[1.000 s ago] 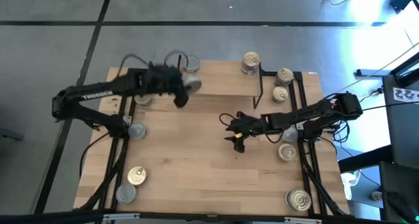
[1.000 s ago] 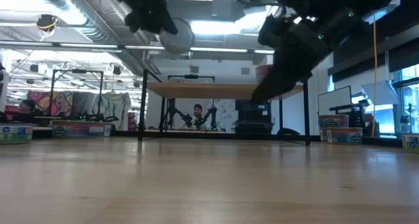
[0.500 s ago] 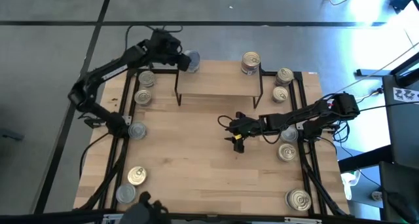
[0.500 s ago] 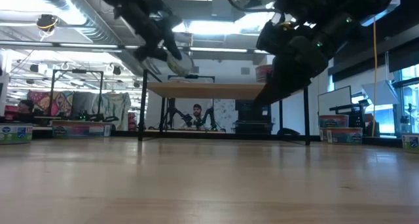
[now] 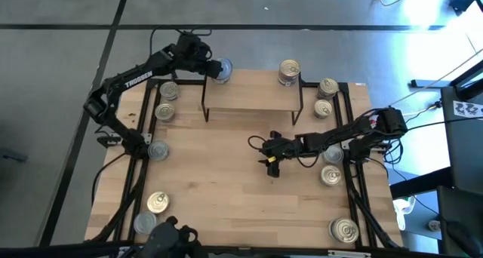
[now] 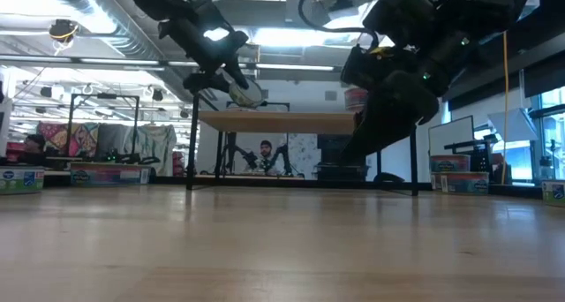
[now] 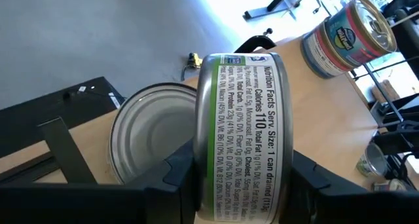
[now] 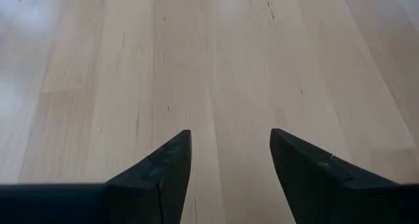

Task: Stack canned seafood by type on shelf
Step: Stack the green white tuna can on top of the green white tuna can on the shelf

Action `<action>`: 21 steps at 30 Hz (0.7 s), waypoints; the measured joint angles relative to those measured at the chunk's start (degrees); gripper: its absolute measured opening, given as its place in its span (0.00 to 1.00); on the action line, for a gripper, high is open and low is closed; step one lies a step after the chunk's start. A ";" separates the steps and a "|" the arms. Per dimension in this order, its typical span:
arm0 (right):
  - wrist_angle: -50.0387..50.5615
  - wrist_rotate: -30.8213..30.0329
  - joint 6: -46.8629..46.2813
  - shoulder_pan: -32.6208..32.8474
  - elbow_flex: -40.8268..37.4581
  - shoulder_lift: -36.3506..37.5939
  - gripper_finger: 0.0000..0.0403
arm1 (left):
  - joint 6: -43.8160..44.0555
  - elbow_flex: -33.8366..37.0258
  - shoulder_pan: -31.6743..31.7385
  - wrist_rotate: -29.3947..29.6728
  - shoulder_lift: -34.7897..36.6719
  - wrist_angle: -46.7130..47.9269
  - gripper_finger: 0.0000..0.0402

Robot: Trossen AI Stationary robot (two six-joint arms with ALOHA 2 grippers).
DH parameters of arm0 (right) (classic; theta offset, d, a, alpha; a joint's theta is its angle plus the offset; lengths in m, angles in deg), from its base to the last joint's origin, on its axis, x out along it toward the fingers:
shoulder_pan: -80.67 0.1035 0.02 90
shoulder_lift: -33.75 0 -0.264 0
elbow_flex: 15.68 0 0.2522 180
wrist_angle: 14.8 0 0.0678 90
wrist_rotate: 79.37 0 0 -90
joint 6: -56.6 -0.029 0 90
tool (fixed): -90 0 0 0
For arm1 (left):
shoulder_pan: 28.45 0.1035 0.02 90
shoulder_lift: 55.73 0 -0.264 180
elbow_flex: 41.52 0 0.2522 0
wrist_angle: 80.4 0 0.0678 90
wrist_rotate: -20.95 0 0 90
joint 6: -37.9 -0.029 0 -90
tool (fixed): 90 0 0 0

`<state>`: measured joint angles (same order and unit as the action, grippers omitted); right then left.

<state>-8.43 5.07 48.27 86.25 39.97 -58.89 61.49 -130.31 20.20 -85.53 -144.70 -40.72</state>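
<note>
High view: the left gripper holds a tuna can at the far-left corner of the shelf; a stack of 2 gold-lidded cans stands at its far-right corner.

Low view: the can is tilted just above the shelf edge.

Left wrist view: fingers pinch the can's sides.

Right wrist view: the right gripper is spread, empty, over bare tabletop.

Silver, green and blue tins on pale wood

The held can has a green-edged white label with black print and a plain silver-grey end; upper right of the left wrist frame, a blue-labelled can with gold lid stands on the light-wood shelf; black grippers.
</note>
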 joint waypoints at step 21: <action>-0.26 -0.05 0.23 0.00 0.00 0.00 0.52 | -0.99 0.17 -0.65 -0.30 -0.67 -1.96 0.37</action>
<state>-8.70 5.02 48.50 86.25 39.97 -58.89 60.50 -130.13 19.55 -85.83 -145.37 -42.68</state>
